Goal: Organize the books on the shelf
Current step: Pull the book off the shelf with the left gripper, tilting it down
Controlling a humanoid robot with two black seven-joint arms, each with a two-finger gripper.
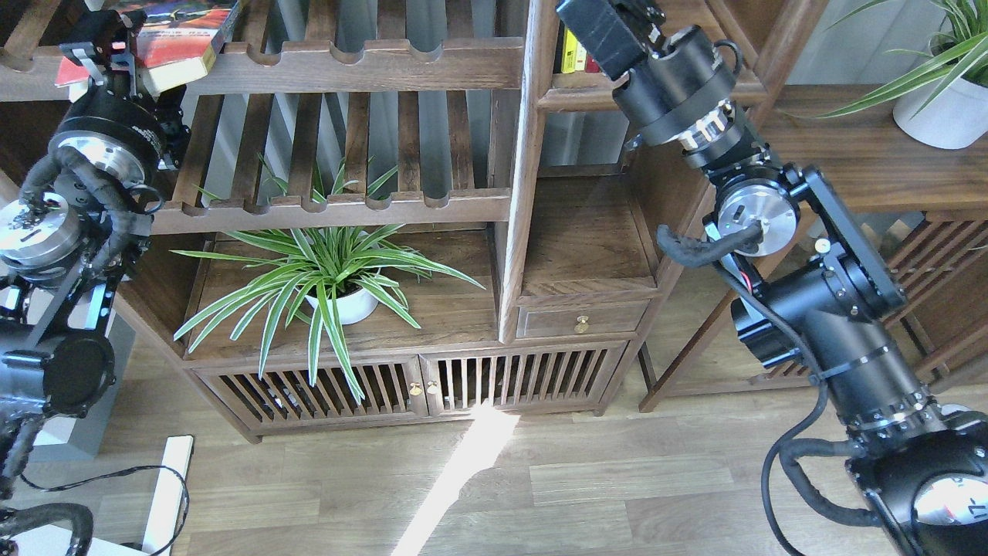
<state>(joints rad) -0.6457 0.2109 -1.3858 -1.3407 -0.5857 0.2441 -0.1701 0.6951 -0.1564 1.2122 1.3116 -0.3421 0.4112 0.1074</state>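
My left gripper (104, 46) sits at the thick book (174, 35) on the top slatted rack (363, 66); I cannot tell its finger spread. Right of that rack, my right gripper (610, 27) reaches into the cubby beside upright books (575, 52), fingers hidden

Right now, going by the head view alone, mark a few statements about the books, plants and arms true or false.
1. A red-orange book lies on the top slatted rack. True.
2. The left hand is down at the floor. False: it is up by that book.
3. The spider plant sits in a white pot. True.
4. The small drawer stands open. False: it is closed.
5. Yellow book spines show beside the right arm. True.
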